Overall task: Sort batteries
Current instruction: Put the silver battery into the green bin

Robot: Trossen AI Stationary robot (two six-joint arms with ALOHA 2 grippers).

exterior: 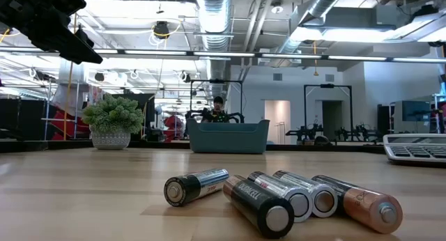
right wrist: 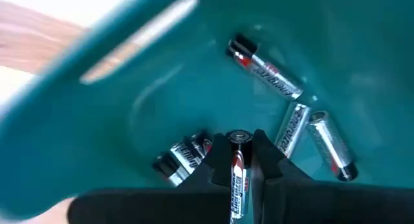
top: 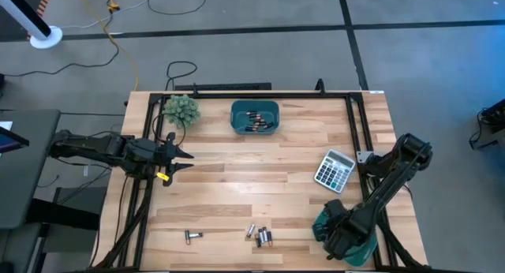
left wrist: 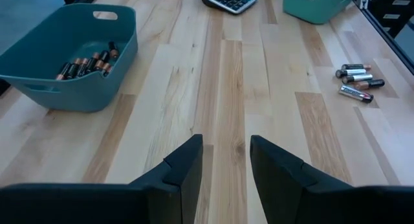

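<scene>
My right pincer (right wrist: pixel 238 160) is clenched on a silver battery (right wrist: pixel 238 175) inside the teal bin (right wrist: pixel 97 120); several silver cells (right wrist: pixel 265 72) lie inside. My left pincer (left wrist: pixel 223 166) hangs released, well away from that bin.

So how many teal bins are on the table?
2. The far bin sits at the middle of the far edge, with batteries inside. The near bin is at the near right corner, partly under the right arm, whose fingers grip a battery in it.
</scene>
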